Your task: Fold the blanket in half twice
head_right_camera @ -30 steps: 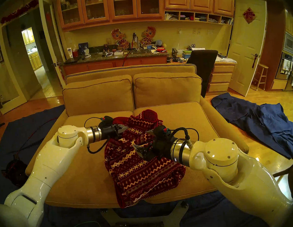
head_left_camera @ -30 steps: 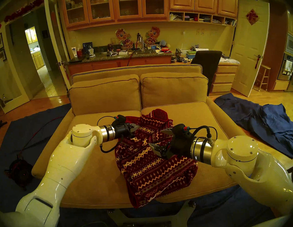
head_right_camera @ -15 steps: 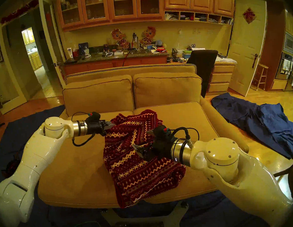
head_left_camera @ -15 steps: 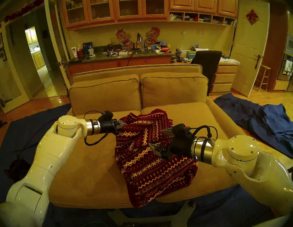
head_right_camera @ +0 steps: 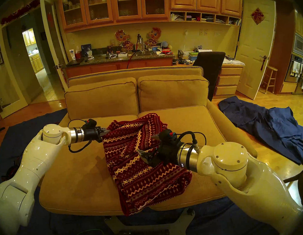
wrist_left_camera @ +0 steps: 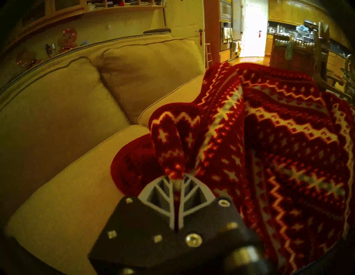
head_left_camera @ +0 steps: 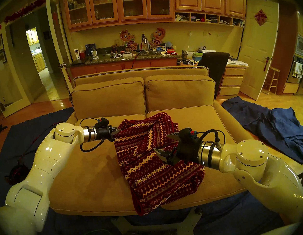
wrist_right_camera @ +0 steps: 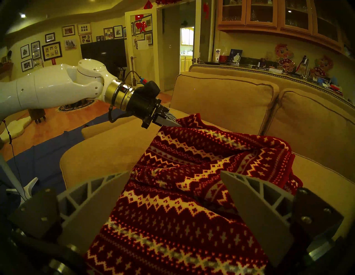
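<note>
Left tool point(head_left_camera: 116, 131) clamped on blanket point(head_left_camera: 156, 161) corner, now further left over sofa point(head_left_camera: 97, 173); bunched top spreading open. Right tool point(head_left_camera: 164, 144) apart, hovering unmoved. Unfurling stage, no fold yet.

Bare sofa seat point(head_left_camera: 90, 173) across the lower left of the head view, open for a pass. Centre blocked by the bunched blanket point(head_left_camera: 151, 169), spilling over the front edge. Left gripper point(head_left_camera: 118, 131) clamped on a raised blanket corner at the heap's upper left; right gripper point(head_left_camera: 164, 143) spread wide above the heap's right side. Narrow bare strip of seat right of the heap. Back cushions point(head_left_camera: 109, 98) walling off the far side.
</note>
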Robot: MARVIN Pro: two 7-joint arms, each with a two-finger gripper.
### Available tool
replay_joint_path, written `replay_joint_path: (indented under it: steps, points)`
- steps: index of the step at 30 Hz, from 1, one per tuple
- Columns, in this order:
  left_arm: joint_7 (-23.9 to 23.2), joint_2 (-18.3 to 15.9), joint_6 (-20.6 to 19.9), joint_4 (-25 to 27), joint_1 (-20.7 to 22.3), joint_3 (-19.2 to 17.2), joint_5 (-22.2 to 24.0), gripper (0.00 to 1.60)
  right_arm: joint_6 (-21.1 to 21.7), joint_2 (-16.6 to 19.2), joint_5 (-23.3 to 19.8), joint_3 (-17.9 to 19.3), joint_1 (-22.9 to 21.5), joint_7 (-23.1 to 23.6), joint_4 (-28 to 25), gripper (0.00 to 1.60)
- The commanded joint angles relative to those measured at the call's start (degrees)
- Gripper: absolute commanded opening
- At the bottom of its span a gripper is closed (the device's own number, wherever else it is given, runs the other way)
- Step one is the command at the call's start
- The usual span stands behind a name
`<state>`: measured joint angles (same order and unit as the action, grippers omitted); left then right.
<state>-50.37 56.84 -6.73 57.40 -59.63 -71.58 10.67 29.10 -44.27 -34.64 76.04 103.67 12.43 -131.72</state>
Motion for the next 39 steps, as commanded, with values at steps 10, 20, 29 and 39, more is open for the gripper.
replay_joint_path:
  steps: [10,20,29,39]
  points:
    - [4.85,0.96,1.46,-7.08,5.54,0.02,-4.0,0.0,-0.1,0.18,-0.04,0.33,0.04,-0.32,-0.59,1.6]
    - [3.2,0.91,2.85,-2.84,4.44,-0.12,-4.24,1.6,-0.13,0.28,-0.17,0.25,-0.02,-0.41,-0.57,1.6]
    - [-1.14,-1.53,6.84,6.75,0.94,-3.25,-0.45,1.6,-0.14,0.34,-0.29,0.18,-0.11,-0.44,-0.52,1.6]
    - [-7.35,0.71,9.73,15.68,-2.4,-2.74,3.88,1.6,-0.16,0.42,-0.4,0.15,-0.13,-0.51,-0.52,1.6]
